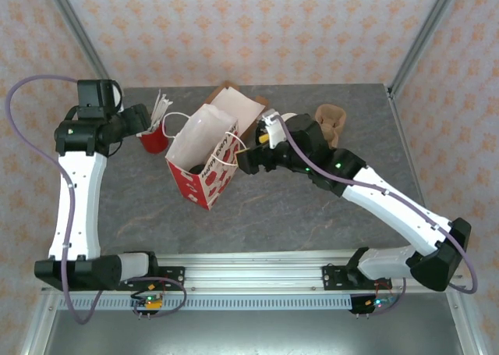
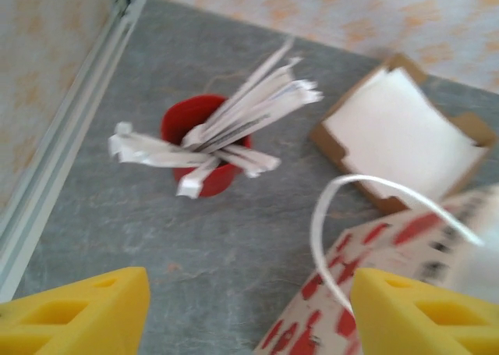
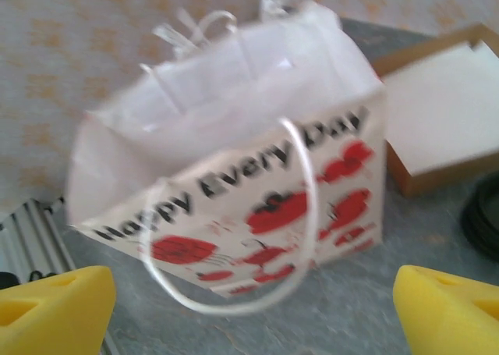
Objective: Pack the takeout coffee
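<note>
Takeout coffee [image 1: 201, 168] sits inside the red-and-white paper bag [image 1: 204, 185] mid-desk [image 1: 312, 214], only its dark lid visible. The right gripper [image 3: 253, 286], jaws spread and empty, faces the bag from 3 o'clock. The left gripper [image 2: 249, 281], jaws likewise spread, hovers near the red cup [image 2: 204, 148] at the bag's 10 o'clock.

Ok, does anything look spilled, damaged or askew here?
Nothing spilled or damaged. The paper bag stands skewed on the table with its mouth gaping, and the wrapped sticks in the red cup splay untidily over its rim; none lies on the table.
</note>
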Robot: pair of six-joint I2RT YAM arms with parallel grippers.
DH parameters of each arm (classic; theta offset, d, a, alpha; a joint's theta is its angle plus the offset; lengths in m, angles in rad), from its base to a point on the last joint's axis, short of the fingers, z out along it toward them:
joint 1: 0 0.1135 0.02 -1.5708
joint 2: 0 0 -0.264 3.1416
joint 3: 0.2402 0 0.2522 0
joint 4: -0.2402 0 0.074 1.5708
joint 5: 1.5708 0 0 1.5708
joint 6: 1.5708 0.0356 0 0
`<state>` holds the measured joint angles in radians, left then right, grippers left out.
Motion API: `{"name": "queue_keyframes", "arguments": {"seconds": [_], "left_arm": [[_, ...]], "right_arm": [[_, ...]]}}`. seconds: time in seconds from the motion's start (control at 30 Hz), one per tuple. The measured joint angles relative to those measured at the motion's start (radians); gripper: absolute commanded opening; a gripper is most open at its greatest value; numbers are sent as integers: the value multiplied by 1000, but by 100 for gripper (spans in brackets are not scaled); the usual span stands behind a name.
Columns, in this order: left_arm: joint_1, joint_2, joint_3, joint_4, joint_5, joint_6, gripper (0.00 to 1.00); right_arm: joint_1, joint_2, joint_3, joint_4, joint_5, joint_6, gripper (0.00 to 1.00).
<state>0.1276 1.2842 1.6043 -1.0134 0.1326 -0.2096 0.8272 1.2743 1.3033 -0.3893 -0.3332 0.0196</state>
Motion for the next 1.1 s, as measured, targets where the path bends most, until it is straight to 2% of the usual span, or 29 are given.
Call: {"name": "queue_keyframes", "arguments": {"seconds": [0.1, 0.27, 0.5, 1.1], "left_arm": [[53, 64, -11, 15, -10, -5, 63], [63, 183, 1, 35, -18, 1, 58], [63, 336, 61, 39, -17, 25, 43], [63, 478, 184, 31, -29, 64, 11]], "right_arm": [[32, 40, 42, 29, -6, -21, 92], [38, 78, 47, 34, -8, -33, 92], [38, 85, 47, 34, -6, -33, 92], [38, 85, 40, 30, 16, -32, 93]]}}
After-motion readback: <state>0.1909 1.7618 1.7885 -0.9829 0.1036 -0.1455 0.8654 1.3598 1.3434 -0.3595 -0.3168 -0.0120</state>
